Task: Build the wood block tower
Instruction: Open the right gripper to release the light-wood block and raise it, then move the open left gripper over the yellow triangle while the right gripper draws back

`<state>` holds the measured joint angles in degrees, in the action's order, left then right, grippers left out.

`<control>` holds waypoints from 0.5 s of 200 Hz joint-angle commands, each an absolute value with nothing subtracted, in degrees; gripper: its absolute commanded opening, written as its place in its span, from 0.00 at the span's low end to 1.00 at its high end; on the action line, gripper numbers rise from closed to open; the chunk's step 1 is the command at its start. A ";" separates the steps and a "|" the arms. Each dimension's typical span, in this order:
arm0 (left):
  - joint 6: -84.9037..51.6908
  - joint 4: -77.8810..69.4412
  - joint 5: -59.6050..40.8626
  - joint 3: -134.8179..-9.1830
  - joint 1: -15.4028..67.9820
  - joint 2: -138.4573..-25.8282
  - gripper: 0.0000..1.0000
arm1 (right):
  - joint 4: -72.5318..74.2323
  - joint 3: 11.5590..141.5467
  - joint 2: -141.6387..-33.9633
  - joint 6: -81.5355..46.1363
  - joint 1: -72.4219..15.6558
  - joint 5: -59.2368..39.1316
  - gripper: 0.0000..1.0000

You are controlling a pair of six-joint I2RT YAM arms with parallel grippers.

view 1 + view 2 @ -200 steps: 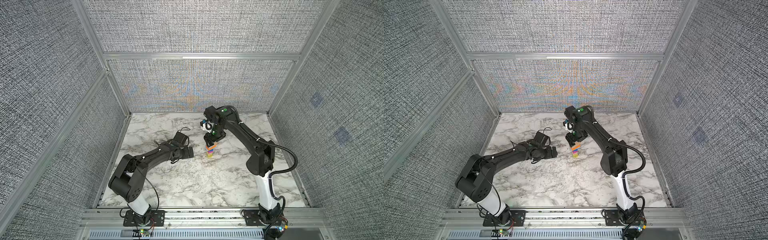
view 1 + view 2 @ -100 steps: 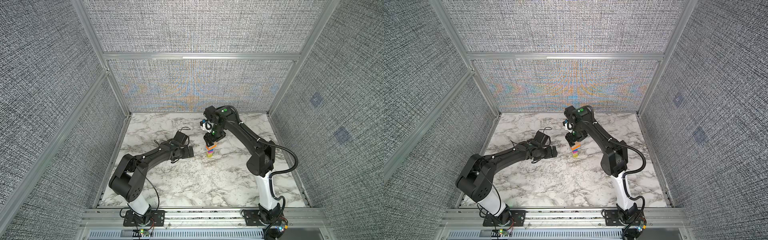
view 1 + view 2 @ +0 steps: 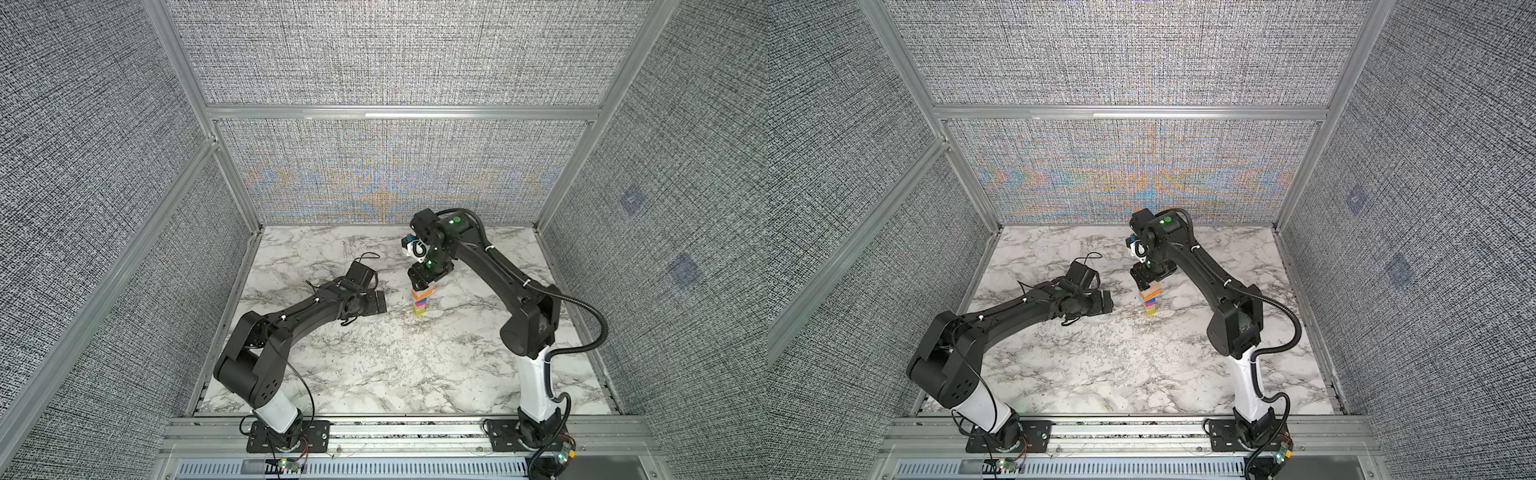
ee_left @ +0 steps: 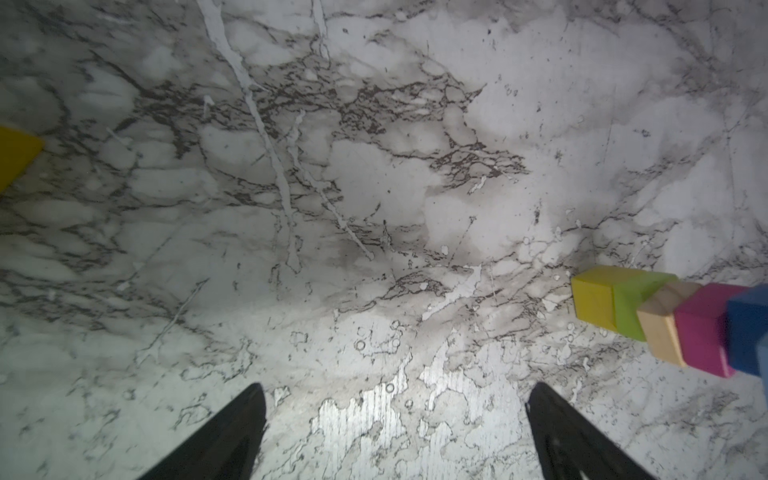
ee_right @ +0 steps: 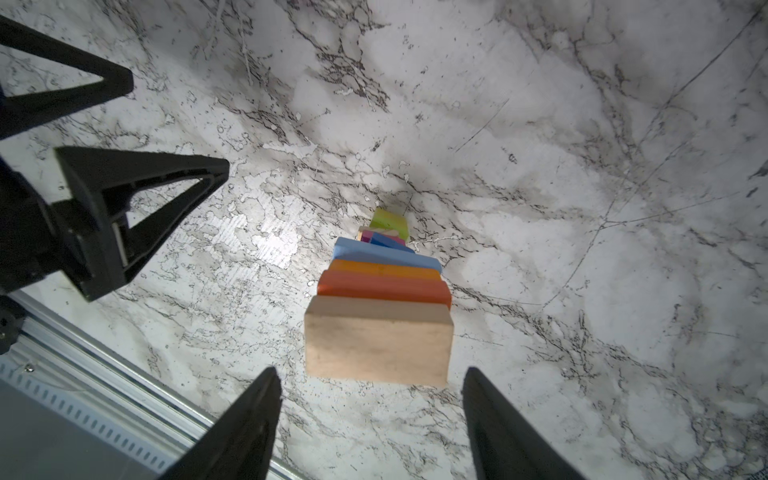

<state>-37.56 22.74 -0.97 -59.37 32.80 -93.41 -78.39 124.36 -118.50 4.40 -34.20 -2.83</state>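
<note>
Your right pincer (image 5: 370, 374) hangs just above the tower (image 3: 420, 300), which stands mid-table. Its jaws are parted a little wider than the plain plank (image 5: 378, 340) on top and grip nothing. Your left pincer (image 4: 395, 386) is spread wide and empty over the table (image 4: 374, 166), beside the tower, with a yellow block (image 4: 16, 153) lying well apart

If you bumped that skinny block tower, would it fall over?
Probably. The tower stands tall and narrow, so a nudge would likely topple it. The plain plank on top looks wider than the cubes at the base, so it seems top-heavy.
</note>
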 commanded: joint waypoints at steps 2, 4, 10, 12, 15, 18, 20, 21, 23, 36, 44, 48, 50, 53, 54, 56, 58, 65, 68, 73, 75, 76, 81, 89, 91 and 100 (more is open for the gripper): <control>-37.49 26.37 1.68 -60.92 32.61 -92.21 0.99 | -74.60 122.28 -115.06 3.27 -34.37 -2.49 0.73; -37.52 26.61 1.85 -60.98 32.61 -92.11 0.99 | -74.31 122.04 -114.66 3.19 -34.37 -2.51 0.73; -37.52 27.40 2.22 -61.29 32.62 -91.58 0.99 | -73.39 121.11 -113.50 2.86 -34.37 -2.69 0.73; -37.48 27.70 2.36 -61.33 32.61 -91.41 0.99 | -73.10 120.76 -113.01 2.71 -34.37 -2.80 0.73; -37.52 28.07 2.58 -61.51 32.61 -91.12 0.99 | -72.58 120.31 -112.43 2.48 -34.37 -2.89 0.73; -37.51 28.45 2.79 -61.53 32.61 -90.83 0.99 | -72.00 119.83 -111.62 2.34 -34.41 -2.98 0.73; -37.52 28.65 2.94 -61.61 32.61 -90.63 0.99 | -71.64 119.39 -111.12 2.21 -34.38 -3.14 0.74; -37.53 28.78 3.05 -61.61 32.61 -90.58 0.99 | -71.41 119.19 -110.89 2.16 -34.41 -3.15 0.74; -37.59 29.06 3.25 -61.66 32.61 -90.23 0.99 | -70.98 118.79 -110.38 2.08 -34.38 -3.16 0.74; -37.77 30.74 4.67 -61.89 32.61 -88.73 0.99 | -68.02 115.81 -106.78 1.21 -34.37 -3.04 0.74; -37.88 32.13 5.66 -62.03 32.61 -87.73 0.99 | -65.91 113.44 -104.03 0.66 -34.37 -2.70 0.75; -37.85 32.86 6.12 -62.24 32.61 -87.31 0.99 | -64.71 112.13 -102.71 0.30 -34.44 -2.56 0.75; -37.83 33.29 6.41 -62.27 32.59 -87.06 0.99 | -64.23 111.44 -101.90 0.14 -34.38 -2.38 0.76; -37.87 33.80 6.74 -62.39 32.54 -86.81 0.99 | -63.18 110.37 -100.75 -0.03 -34.41 -2.16 0.76; -37.88 34.00 6.89 -62.44 32.53 -86.65 0.99 | -62.84 109.98 -100.43 -0.10 -34.39 -2.09 0.76; -37.95 34.36 7.11 -62.52 32.52 -86.42 0.99 | -62.18 109.28 -99.68 -0.27 -34.37 -1.93 0.77; -37.96 34.78 7.34 -62.61 32.52 -86.20 0.99 | -61.53 108.51 -98.90 -0.46 -34.41 -1.78 0.77; -37.99 36.17 8.11 -62.96 32.50 -85.45 0.99 | -59.07 105.70 -96.09 -1.02 -34.37 -1.47 0.79; -38.05 36.72 8.42 -63.09 32.51 -85.09 0.99 | -57.98 104.41 -94.84 -1.19 -34.37 -1.37 0.79; -37.99 37.71 8.80 -63.23 32.36 -84.44 0.99 | -55.86 102.03 -92.94 -1.70 -34.37 -1.28 0.80; -37.97 38.01 8.92 -63.31 32.35 -84.22 0.99 | -55.05 100.98 -91.97 -1.85 -34.32 -1.42 0.81; -37.88 38.12 9.08 -63.34 32.30 -84.08 0.99 | -54.55 100.46 -91.55 -1.85 -34.34 -1.50 0.81; -37.74 38.82 9.26 -63.29 32.19 -83.32 0.99 | -52.16 97.81 -89.36 -2.11 -34.41 -1.76 0.82; -37.30 39.75 9.48 -63.20 31.98 -82.07 0.98 | -48.58 93.75 -86.23 -2.70 -34.37 -2.68 0.86; -37.17 39.97 9.53 -63.19 31.92 -81.80 0.98 | -47.76 92.85 -85.47 -2.85 -34.37 -2.85 0.87; -36.52 41.17 10.45 -63.03 31.58 -80.50 0.97 | -44.80 88.99 -82.54 -3.80 -34.38 -3.91 0.90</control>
<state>-37.74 35.75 7.14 -62.89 32.14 -83.20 -56.80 96.73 -88.55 -0.91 -34.24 -2.09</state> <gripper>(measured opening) 0.985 0.866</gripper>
